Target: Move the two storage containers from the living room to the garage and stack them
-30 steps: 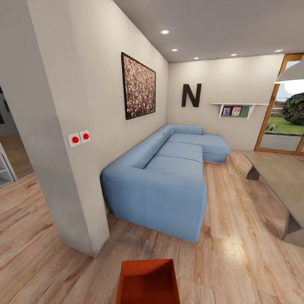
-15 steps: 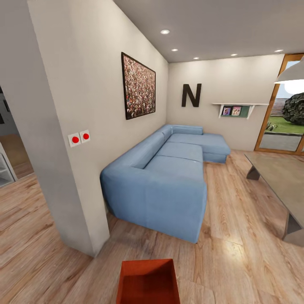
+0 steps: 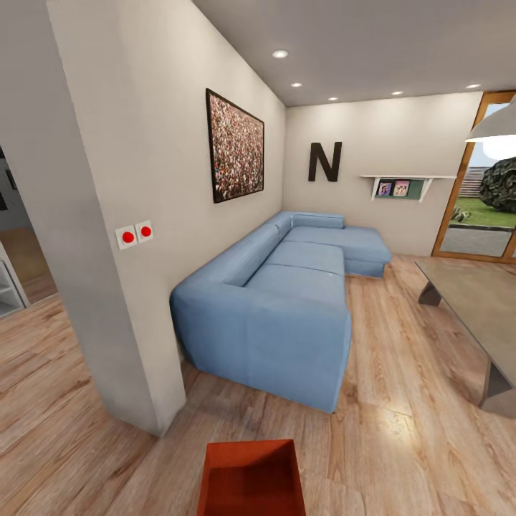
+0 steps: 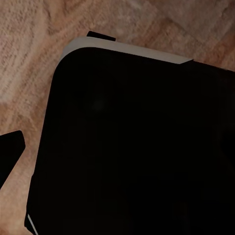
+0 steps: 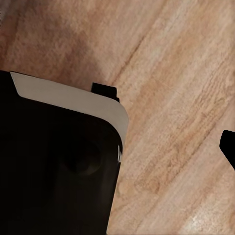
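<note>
One orange-red storage container (image 3: 251, 476), open-topped and empty, sits low in the head view on the living room's light wood-plank floor (image 3: 401, 430), just before me. The second container is out of view. In the left wrist view my left gripper (image 4: 117, 152) hangs over my black, white-edged base (image 4: 137, 147), with one dark fingertip (image 4: 10, 152) far out at the picture's edge and nothing held. In the right wrist view my right gripper (image 5: 117, 147) likewise has a fingertip (image 5: 228, 147) at the edge, above bare planks, holding nothing.
A blue sectional sofa (image 3: 287, 301) stands ahead along the wall. A pale wall corner (image 3: 107, 301) with two red-button switches juts out at the left. A low grey table (image 3: 476, 308) stands at the right, and a wood-framed glass door (image 3: 480, 186) lies beyond it.
</note>
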You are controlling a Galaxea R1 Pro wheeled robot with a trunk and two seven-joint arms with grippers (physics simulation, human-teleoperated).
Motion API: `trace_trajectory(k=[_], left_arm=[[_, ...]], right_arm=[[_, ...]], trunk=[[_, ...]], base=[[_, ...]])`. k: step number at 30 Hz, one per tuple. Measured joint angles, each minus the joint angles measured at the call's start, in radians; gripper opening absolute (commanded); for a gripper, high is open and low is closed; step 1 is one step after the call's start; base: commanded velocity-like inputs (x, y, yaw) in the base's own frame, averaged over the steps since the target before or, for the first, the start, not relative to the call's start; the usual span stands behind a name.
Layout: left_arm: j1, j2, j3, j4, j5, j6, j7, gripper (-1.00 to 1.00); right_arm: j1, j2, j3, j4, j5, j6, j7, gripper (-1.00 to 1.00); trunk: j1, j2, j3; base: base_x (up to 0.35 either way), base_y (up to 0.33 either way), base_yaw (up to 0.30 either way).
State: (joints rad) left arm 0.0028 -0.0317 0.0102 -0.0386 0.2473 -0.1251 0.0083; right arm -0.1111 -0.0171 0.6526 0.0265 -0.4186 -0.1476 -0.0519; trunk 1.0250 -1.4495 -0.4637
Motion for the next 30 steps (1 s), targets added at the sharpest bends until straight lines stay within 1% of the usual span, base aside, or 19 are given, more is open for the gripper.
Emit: trace_trajectory(k=[7, 14, 30], left_arm=[[0.0, 0.0, 0.0, 0.0, 0.0, 0.0, 0.0, 1.0], [0.0, 0.0, 0.0, 0.0, 0.0, 0.0, 0.0, 1.0], [0.0, 0.0, 0.0, 0.0, 0.0, 0.0, 0.0, 1.0]], right_arm=[[0.0, 0.01, 0.0, 0.0, 0.0, 0.001, 0.0, 1.0], [0.0, 0.011, -0.002, 0.0, 0.002, 0.001, 0.001, 1.0], [0.0, 0.012, 0.0, 0.0, -0.001, 0.009, 0.001, 1.0]], trunk=[[0.0, 0.0, 0.0], [0.0, 0.0, -0.001], [0.0, 0.0, -0.024]], base=[[0.0, 0.0, 0.0], [0.0, 0.0, 0.0], [0.0, 0.0, 0.0]])
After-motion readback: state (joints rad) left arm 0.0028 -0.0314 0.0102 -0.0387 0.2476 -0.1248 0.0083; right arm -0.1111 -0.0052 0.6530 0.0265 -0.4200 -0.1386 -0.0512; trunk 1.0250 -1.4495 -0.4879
